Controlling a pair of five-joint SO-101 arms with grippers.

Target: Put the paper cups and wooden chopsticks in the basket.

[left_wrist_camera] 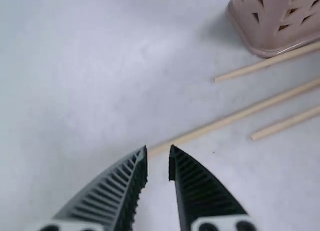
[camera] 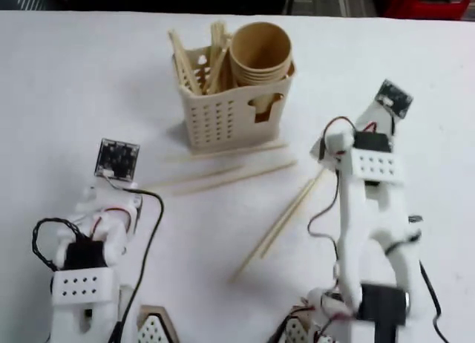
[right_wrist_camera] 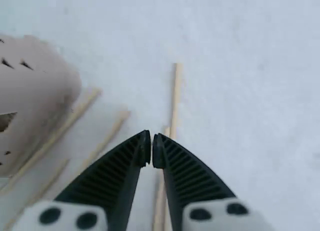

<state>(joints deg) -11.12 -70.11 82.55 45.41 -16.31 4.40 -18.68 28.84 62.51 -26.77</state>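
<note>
Left gripper (left_wrist_camera: 158, 150) slightly ajar, empty

Left arm (camera: 85, 265) jaws ajar; right arm (camera: 371, 202) jaws closed.

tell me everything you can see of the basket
The basket is a cream, plastic-looking box with rows of small slots in its walls and a cut-out handle hole in front. It stands upright at the far middle of the table. A stack of paper cups sits in its right side; wooden chopsticks lean in its left. One loose chopstick lies along its front base.
</note>
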